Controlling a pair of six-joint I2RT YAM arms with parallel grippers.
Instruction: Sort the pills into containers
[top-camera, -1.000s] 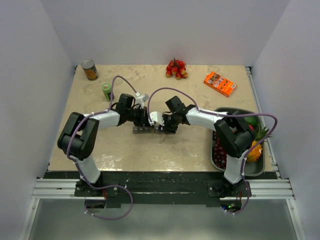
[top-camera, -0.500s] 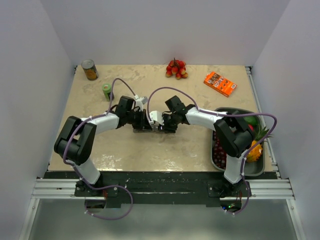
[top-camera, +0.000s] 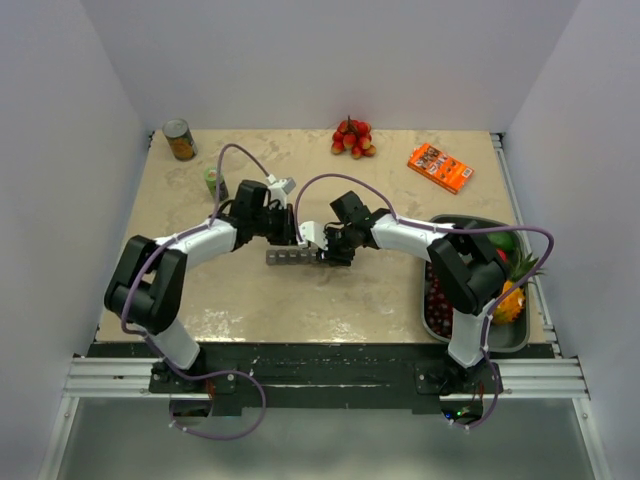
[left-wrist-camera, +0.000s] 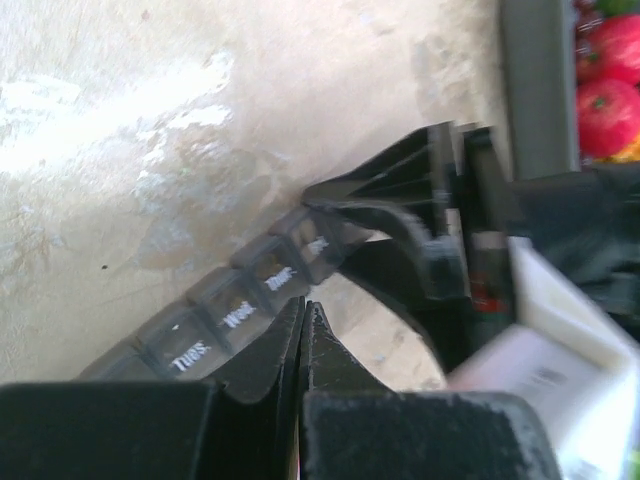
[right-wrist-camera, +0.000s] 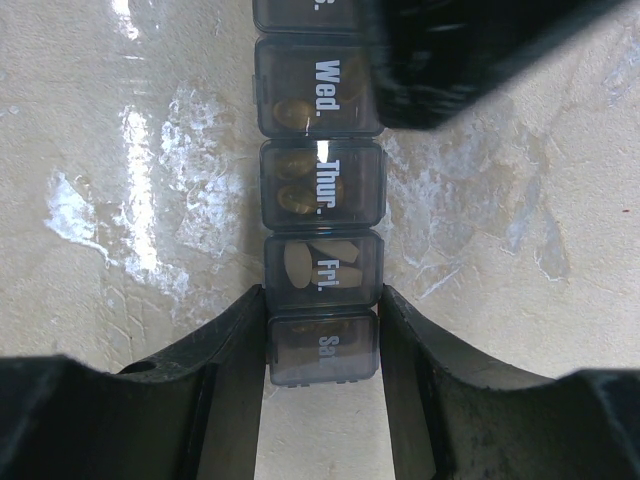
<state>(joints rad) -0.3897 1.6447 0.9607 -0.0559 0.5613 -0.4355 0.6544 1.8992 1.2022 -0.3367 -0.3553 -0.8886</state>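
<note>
At mid-table, the grey pill organiser (top-camera: 290, 257) lies flat, running from 9 to 3 o'clock. The right gripper (right-wrist-camera: 322, 320) is clamped across its Sat. end, a finger on each side. The left gripper (left-wrist-camera: 303, 330), fingers pressed together, hangs just over the Wed.–Thur. lids. Pills (right-wrist-camera: 305, 262) show through the lids from Wed. to Sat., and those lids look closed, so the sorting seems nearly done. The step in hand is probably lid work, though whether pressing shut or prising open cannot be told. The next move calls for opening both grippers and leaving the strip on the table. The two wrists crowd each other. The tin can (top-camera: 179, 139) and green bottle (top-camera: 213, 180) at 10 o'clock, orange box (top-camera: 439, 167) at 2 and fruit tray (top-camera: 470, 222) at 3 are well apart.
</note>
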